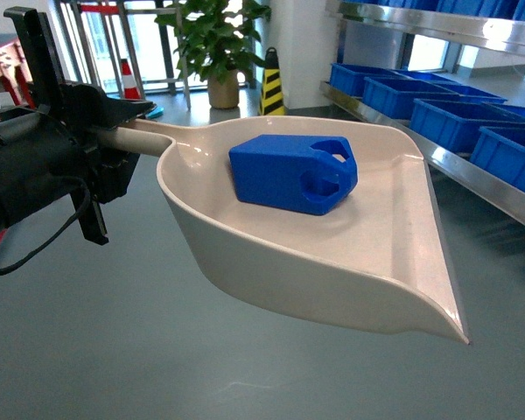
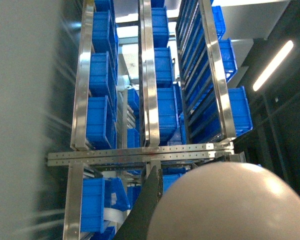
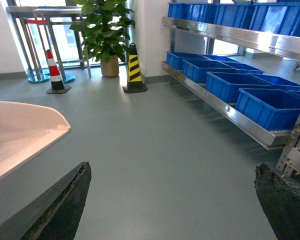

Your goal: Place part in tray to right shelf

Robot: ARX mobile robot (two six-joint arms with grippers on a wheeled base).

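I see a long stainless-steel shelf (image 1: 472,179) running along the right wall, its lower level carrying a row of large blue crates (image 1: 459,121). The grey floor (image 3: 165,145) stretches back to a potted plant (image 1: 214,39) and a yellow-and-black striped cone (image 1: 272,83), with a red-and-white cone (image 3: 55,75) further left. My left gripper (image 1: 114,131) is closed on the handle of the cream-white tray (image 1: 332,280), holding it in the air above the floor, its wide lip pointing toward the shelf. The small blue part (image 1: 293,173) lies inside the tray's bowl, near the handle end. On the right wrist camera my right gripper (image 3: 172,202) stands wide apart with nothing between its black fingers (image 3: 65,205), near the tray's lip.
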